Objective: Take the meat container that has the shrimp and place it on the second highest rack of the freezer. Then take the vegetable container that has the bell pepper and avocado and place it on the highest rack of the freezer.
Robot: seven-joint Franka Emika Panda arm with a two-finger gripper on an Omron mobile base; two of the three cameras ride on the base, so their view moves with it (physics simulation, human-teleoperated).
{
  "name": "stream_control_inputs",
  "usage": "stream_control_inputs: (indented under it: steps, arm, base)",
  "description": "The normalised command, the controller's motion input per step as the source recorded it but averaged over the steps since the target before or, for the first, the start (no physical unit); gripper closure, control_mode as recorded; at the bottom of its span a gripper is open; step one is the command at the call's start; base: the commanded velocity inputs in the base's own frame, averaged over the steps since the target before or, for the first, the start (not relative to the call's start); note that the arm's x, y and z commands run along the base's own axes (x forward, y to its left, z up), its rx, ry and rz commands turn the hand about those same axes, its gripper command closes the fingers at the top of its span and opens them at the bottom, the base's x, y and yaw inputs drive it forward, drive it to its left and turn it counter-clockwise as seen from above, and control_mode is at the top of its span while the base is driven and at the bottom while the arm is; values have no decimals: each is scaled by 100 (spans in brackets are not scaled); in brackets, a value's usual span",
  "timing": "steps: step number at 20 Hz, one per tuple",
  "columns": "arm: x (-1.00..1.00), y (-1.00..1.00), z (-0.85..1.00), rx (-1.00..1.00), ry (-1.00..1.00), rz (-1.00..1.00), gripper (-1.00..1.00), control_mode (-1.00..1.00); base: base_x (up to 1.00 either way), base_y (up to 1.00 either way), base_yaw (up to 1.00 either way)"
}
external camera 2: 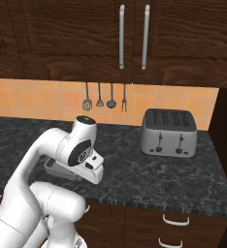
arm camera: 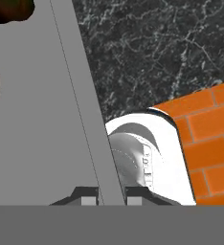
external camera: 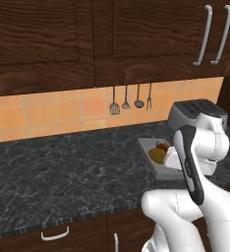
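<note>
Fingers (arm camera: pixel 111 195) are pinching the vegetable container (external camera: pixel 156 165) by its rim (arm camera: pixel 92 134) at the tabletop (external camera: pixel 63 172); such an off-centre edge grip risks tilting, spilling the avocado (external camera: pixel 157 155).

Site: domestic kitchen | Evidence: dark wood wall cabinets (external camera 2: pixel 62 34) with bar handles (external camera 2: pixel 121 36) | orange tile backsplash (external camera: pixel 48 113) | hanging utensils (external camera 2: pixel 105 98) | steel toaster (external camera 2: pixel 169 132) | dark marble table (external camera: pixel 63 172) over drawers (external camera 2: pixel 176 220)

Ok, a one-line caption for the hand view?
Tool shut on the grey tray's rim, dark stone counter and orange brick floor beyond.
</note>
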Motion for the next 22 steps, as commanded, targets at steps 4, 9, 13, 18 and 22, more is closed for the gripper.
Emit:
stream_control_inputs:
  steps: [4,9,13,18,22]
  arm:
    - [-38,6,75,2,-1,-4,100,-100]
    - [-11,10,92,0,0,-1,100,-100]
    - [-30,6,2,-10,0,2,100,-100]
    - [-50,7,0,-23,-8,6,100,-100]
    - [-29,10,34,-12,-2,5,100,-100]
  base:
    - [0,0,0]
    - [0,0,0]
    - [0,0,0]
    - [0,0,0]
    - [0,0,0]
